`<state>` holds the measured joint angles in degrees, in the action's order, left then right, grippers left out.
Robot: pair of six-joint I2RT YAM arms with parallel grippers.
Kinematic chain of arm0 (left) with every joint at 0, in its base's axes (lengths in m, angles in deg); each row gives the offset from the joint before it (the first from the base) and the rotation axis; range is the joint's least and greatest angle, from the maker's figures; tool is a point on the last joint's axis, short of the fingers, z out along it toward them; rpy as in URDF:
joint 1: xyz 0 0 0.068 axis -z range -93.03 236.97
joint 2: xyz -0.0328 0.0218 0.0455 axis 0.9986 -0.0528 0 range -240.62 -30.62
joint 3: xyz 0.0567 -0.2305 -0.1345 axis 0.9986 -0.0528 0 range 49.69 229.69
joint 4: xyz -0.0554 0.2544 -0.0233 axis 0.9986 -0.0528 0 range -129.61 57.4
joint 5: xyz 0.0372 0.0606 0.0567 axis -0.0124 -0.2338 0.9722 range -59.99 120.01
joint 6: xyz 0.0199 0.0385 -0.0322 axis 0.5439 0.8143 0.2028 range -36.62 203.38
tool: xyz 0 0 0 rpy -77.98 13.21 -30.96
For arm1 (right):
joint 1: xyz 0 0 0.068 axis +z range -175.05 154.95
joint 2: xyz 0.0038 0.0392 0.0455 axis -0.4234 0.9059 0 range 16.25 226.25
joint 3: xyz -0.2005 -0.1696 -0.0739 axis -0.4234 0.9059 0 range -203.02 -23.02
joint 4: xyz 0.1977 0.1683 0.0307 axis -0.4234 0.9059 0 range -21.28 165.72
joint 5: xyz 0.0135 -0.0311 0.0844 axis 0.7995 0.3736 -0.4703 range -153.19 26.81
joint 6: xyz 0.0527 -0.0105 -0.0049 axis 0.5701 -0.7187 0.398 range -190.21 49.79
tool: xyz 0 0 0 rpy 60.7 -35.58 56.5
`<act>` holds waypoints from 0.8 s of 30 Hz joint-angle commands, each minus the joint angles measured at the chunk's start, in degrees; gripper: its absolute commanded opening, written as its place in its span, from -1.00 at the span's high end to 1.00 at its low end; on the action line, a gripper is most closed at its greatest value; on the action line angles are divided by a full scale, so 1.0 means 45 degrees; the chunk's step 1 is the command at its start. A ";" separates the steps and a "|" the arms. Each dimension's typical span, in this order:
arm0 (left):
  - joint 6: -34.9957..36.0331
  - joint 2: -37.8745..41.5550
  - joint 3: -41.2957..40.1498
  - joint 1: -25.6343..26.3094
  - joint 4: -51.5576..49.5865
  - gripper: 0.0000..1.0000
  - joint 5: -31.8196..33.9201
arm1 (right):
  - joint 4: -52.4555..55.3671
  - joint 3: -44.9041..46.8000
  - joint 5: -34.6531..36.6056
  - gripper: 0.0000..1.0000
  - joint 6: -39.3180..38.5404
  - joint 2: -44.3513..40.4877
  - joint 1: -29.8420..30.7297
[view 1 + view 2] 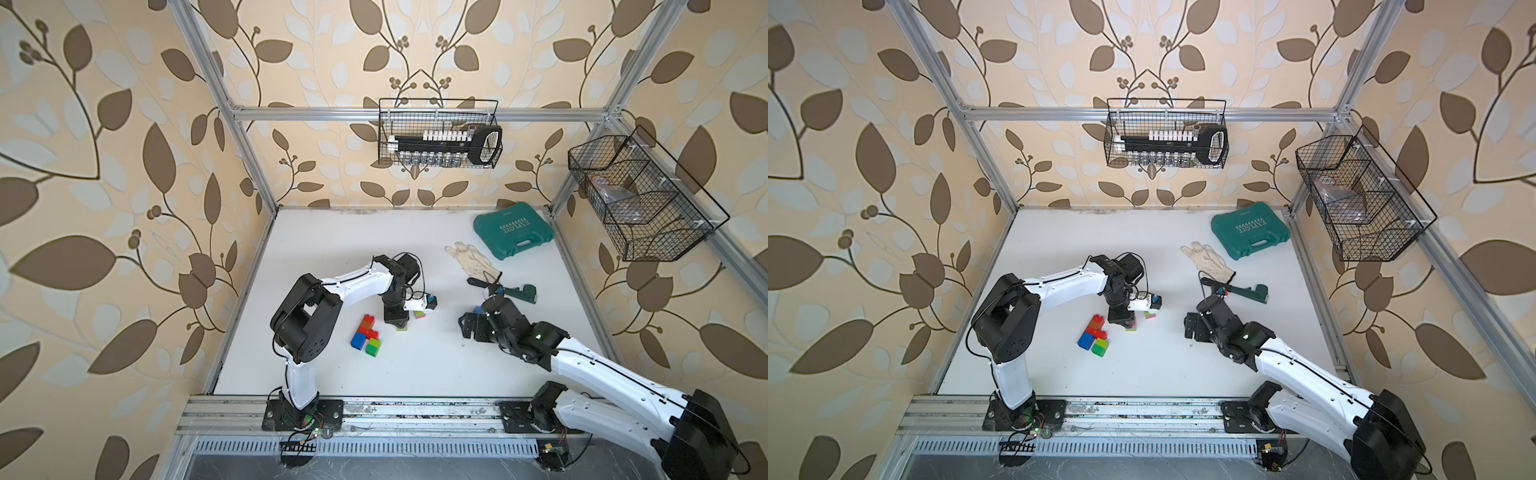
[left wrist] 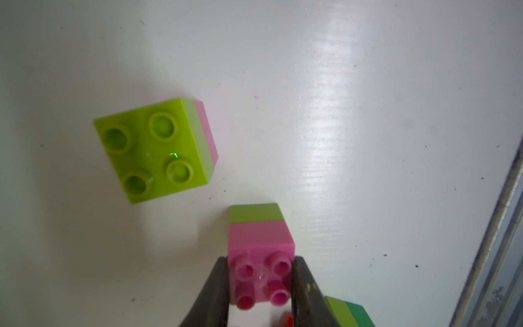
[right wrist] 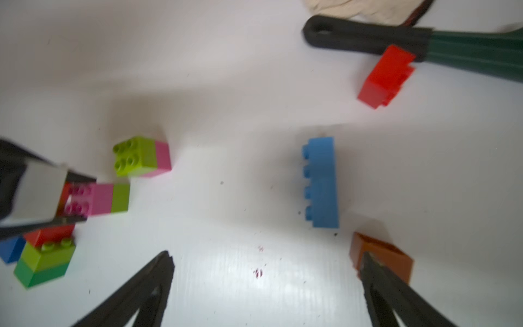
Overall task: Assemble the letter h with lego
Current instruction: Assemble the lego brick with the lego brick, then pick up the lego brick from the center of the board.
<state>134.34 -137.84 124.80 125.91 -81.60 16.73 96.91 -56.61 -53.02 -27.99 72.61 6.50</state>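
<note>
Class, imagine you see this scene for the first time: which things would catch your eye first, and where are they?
The bright brick cluster of red, orange, blue and green stands out first, left of centre on the white table. Just beyond it the left gripper clasps a pink-and-lime pair. A teal case lies at the far right corner.

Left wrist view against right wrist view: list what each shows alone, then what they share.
Only the left wrist view: the table's grey edge. Only the right wrist view: the right gripper, open, the light blue brick, the loose red brick, the orange brick and the dark-handled tool. Both: the left gripper shut on the pink-and-lime pair, and the loose lime-and-pink pair beside it.
</note>
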 commanded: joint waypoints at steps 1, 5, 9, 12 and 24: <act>-0.0063 -0.0412 -0.0099 0.0001 -0.0180 0.22 -0.0201 | 0.1405 -0.1077 -0.1917 -0.90 0.0168 0.0695 -0.2011; -0.0421 0.0074 0.0487 -0.0291 -0.0713 0.03 -0.0820 | 0.1938 -0.2606 -0.2251 -0.76 -0.0660 0.2480 -0.3660; -0.0733 0.0679 0.0731 -0.0616 -0.0841 -0.11 -0.1483 | 0.2198 -0.3994 -0.2140 -0.58 -0.1029 0.4623 -0.4206; -0.0963 0.1268 0.0827 -0.0879 -0.0962 -0.17 -0.1997 | 0.2038 -0.4718 -0.1864 -0.38 -0.0941 0.5914 -0.4219; -0.1901 0.3758 0.0074 -0.3436 -0.1622 -0.27 -0.4295 | 0.2034 -0.6679 -0.0236 -0.04 -0.1361 0.9358 -0.4358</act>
<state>127.76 -124.55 126.48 112.80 -86.80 1.45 104.66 -84.50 -57.23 -33.15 112.80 -12.86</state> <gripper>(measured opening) 0.634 0.524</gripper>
